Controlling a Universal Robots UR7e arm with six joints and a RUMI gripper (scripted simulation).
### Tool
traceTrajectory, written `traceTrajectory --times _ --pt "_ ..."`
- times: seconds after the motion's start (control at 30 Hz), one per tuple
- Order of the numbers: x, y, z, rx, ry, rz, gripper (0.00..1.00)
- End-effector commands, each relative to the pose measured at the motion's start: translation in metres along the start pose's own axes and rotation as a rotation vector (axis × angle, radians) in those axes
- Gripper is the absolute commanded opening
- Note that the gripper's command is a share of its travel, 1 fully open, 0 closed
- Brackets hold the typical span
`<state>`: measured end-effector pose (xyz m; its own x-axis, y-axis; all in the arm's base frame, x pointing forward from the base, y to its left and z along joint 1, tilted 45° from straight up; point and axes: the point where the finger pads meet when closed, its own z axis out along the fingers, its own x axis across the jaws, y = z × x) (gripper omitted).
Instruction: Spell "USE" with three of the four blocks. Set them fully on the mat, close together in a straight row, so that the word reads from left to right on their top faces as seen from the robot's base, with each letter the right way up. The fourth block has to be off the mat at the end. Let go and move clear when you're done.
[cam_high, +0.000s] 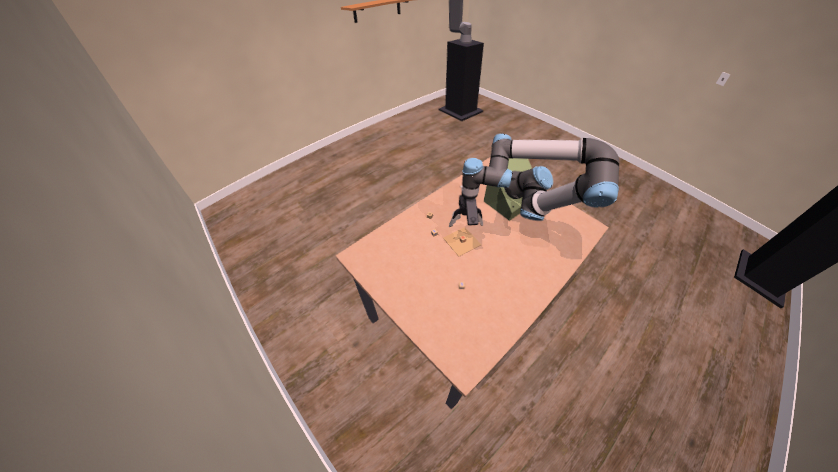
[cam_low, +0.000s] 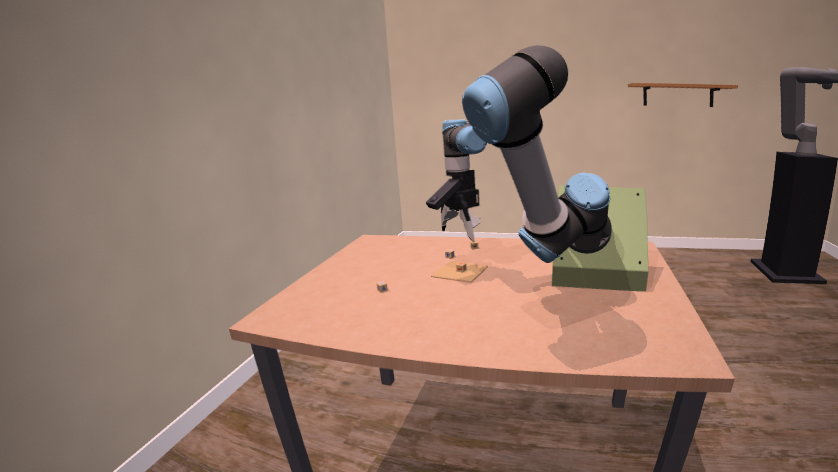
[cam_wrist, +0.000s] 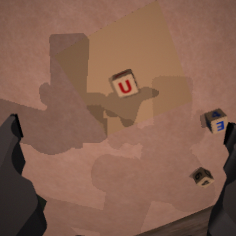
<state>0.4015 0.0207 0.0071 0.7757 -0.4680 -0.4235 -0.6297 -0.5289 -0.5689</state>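
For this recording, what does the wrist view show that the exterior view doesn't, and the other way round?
Only the wrist view: a readable red U on top of the block on the mat, and blue marking on the block beside the mat clear enough to make out as characters.

Only the exterior view: the arm, its green base, the wall shelf and a fourth block off the mat.

Both: the mat, three of the blocks, and the claw, open.
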Motion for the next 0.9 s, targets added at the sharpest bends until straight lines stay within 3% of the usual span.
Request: traceTrajectory --times 0.0,0.87 --pt "0.001 0.001 0.002 -0.005 0.005 0.139 1.0" --pt "0.004 0.008 0.012 -0.002 0.006 0.793 1.0"
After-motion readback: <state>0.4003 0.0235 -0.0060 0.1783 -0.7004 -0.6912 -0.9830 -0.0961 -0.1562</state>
